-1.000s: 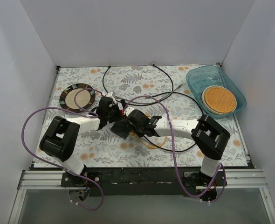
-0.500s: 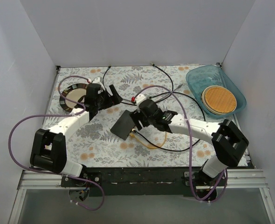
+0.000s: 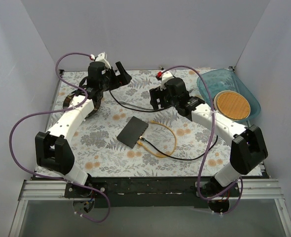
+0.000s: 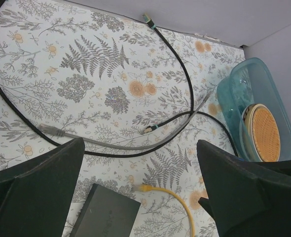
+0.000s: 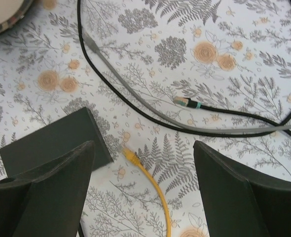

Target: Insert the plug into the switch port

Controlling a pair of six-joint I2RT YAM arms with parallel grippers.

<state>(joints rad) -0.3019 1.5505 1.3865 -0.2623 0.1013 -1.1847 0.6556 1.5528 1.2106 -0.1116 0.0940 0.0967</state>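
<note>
The switch (image 3: 133,132), a flat matte-black box, lies on the floral cloth mid-table; it also shows in the left wrist view (image 4: 106,217) and the right wrist view (image 5: 52,140). The yellow cable (image 3: 175,140) loops to its right. Its plug (image 5: 129,155) (image 4: 140,187) lies on the cloth beside a corner of the switch, apart from it. My left gripper (image 3: 118,74) (image 4: 140,143) hangs open, high near the back wall. My right gripper (image 3: 158,98) (image 5: 144,143) is open too, raised behind the switch. Neither holds anything.
A round dark-rimmed plate (image 3: 71,98) sits at the far left, partly behind my left arm. A teal tub (image 3: 228,94) with a woven disc (image 3: 232,105) stands at the back right. Black and grey cables (image 4: 111,148) trail across the far cloth.
Both arms have lifted away from the switch toward the back of the table. My right gripper has gone from nearly shut to open. Switch and yellow plug now lie free on the cloth.
</note>
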